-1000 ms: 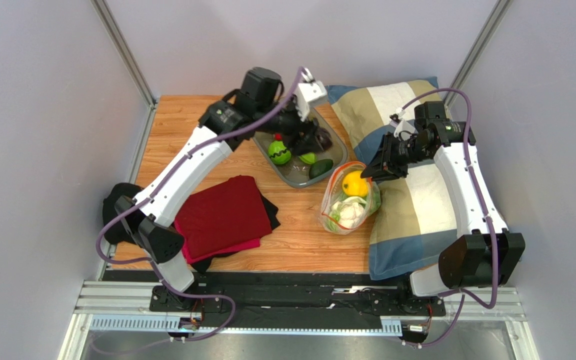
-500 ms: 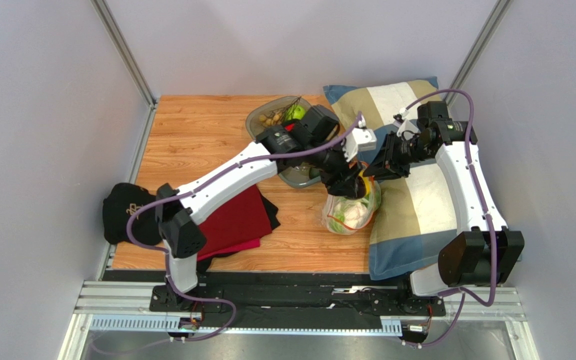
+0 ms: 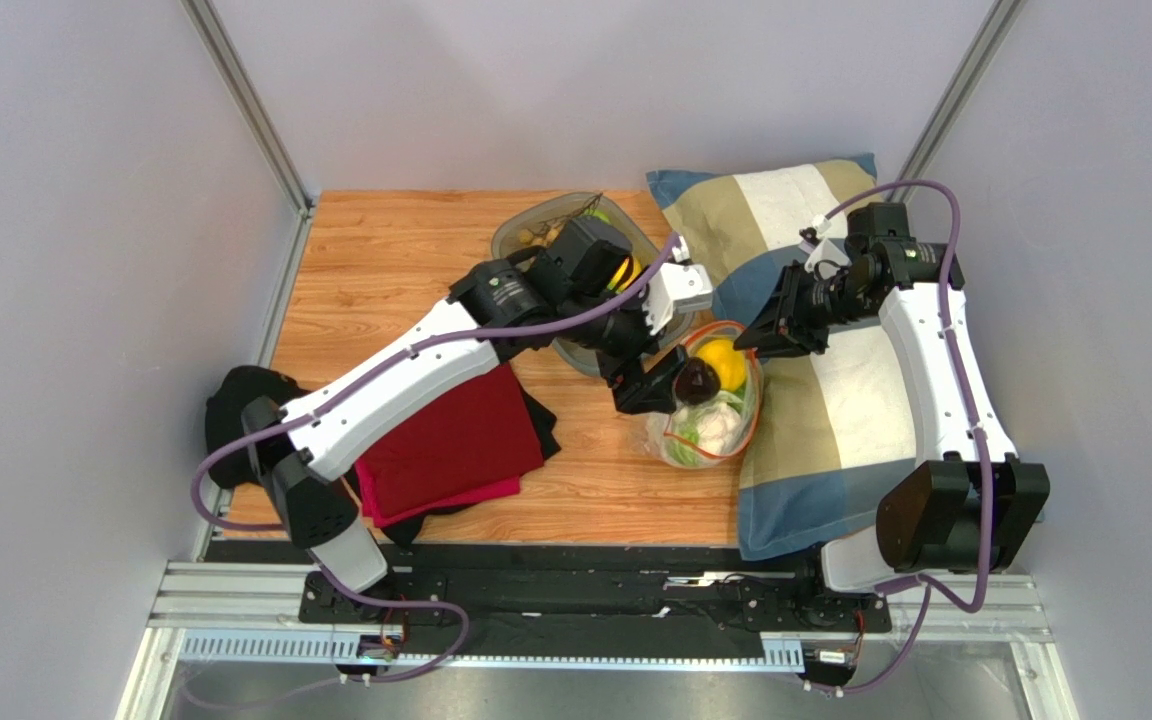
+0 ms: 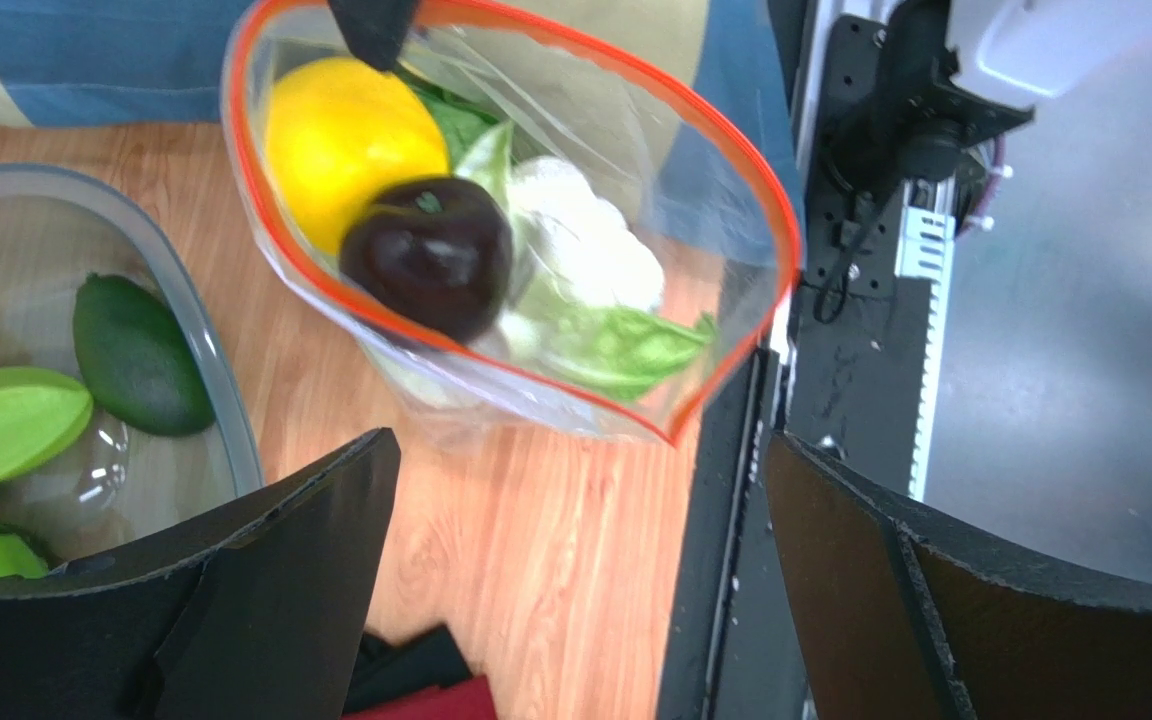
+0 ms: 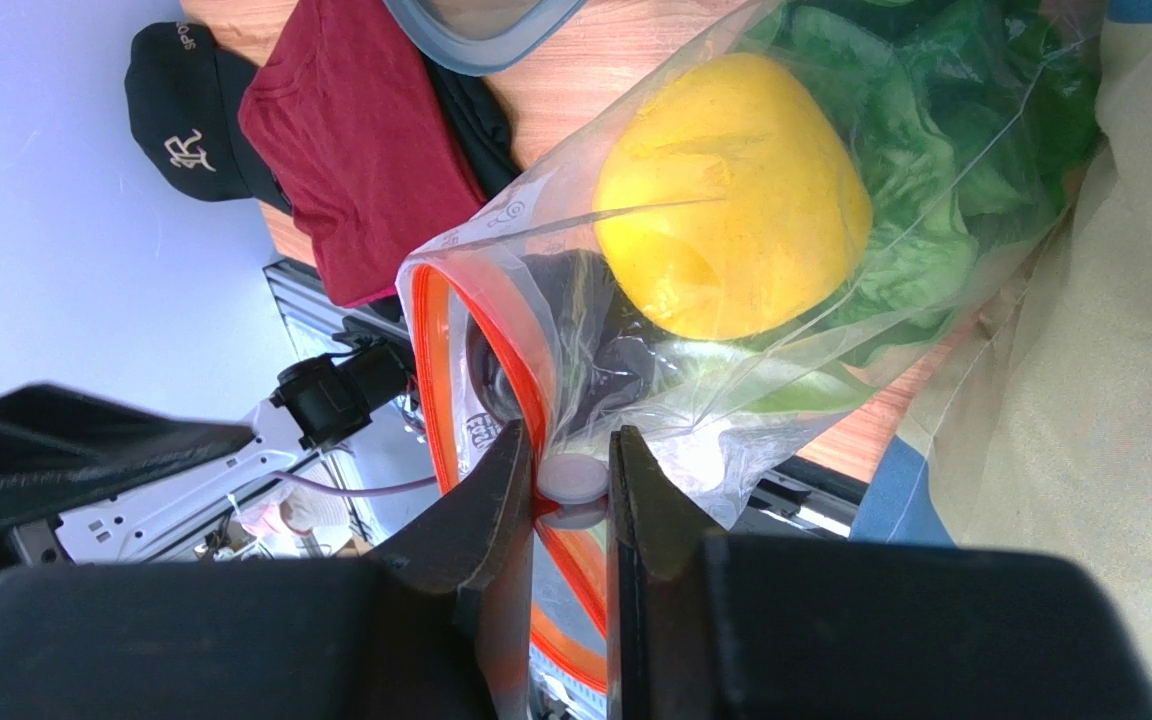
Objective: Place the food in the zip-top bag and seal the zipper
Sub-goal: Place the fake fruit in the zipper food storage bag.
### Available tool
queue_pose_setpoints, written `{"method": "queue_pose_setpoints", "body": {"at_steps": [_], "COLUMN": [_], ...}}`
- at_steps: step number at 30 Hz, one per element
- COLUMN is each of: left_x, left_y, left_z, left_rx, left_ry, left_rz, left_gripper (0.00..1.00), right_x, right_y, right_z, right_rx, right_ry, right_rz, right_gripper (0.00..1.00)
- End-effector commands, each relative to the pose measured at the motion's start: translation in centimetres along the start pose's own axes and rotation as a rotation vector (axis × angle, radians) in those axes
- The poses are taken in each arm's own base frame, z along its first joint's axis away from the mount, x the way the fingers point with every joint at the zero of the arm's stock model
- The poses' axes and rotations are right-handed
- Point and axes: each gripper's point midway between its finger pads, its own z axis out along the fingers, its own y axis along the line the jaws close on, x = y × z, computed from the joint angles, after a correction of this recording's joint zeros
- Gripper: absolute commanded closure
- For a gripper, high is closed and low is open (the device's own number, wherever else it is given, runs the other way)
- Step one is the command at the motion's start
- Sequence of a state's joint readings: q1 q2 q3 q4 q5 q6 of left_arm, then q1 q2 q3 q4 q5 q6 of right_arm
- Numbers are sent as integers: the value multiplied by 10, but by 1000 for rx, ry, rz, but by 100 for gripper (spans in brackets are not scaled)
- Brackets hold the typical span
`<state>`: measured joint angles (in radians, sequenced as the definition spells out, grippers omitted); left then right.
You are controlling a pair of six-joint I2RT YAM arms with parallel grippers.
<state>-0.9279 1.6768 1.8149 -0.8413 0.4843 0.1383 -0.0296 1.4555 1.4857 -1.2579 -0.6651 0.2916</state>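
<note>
Left gripper wide, empty above crinkly clear zip-top bag; right gripper pinches red-orange zipper strip. Left should lift clear without snagging the mouth.

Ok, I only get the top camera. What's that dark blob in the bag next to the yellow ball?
Observer: The left wrist camera shows a round dark purple fruit lying against the yellow fruit inside the zip-top bag.
Operator: Is the other hand holding the bag?
Observer: Yes. In the right wrist camera the right gripper pinches the zipper at the bag's mouth.
Operator: Is it zipped up?
Observer: No. From the left wrist camera the strip makes a wide open loop, and the left gripper has its jaws wide apart, holding nothing.
</note>
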Motion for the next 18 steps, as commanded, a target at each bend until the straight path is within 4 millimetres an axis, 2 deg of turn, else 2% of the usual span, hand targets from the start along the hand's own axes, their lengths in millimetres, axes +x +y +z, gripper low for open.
{"method": "queue_pose_setpoints", "body": {"at_steps": [1,3,5,6,9,12,14,15,16,17,18], "left_x": [29,32,37,34,40,42,37,41,35,39,38], "left_y": [-15,-23,-23,-31,-30,-27,-20,-15,-10,-10,-8], "left_z": [-2,5,12,17,36,52,56,64,64,64,64], "left_rx": [20,22,-11,-8,-35,-59,-96,-109,-134,-135,-141], "left_ry": [65,70,87,82,121,150,149,172,168,191,196], "left_rz": [9,36,70,100,97,83,89,82,82,79,78], "left_gripper": [1,1,1,1,3,10,12,16,18,22,34], "right_x": [-4,-3,-3,-3,-3,-3,-3,-2,-3,-3,-3], "right_y": [8,8,7,7,7,7,7,7,7,7,8], "right_z": [-3,-3,-2,-1,-2,-3,-3,-3,-3,-3,-4], "right_rx": [-36,-37,-37,-35,-34,-33,-33,-31,-31,-32,-34], "right_ry": [-28,-25,-24,-24,-25,-33,-31,-31,-31,-34,-34], "right_rz": [-3,3,7,8,7,1,5,5,5,1,0], "right_gripper": [100,100,100,100,100,100,100,100,100,100,100]}}
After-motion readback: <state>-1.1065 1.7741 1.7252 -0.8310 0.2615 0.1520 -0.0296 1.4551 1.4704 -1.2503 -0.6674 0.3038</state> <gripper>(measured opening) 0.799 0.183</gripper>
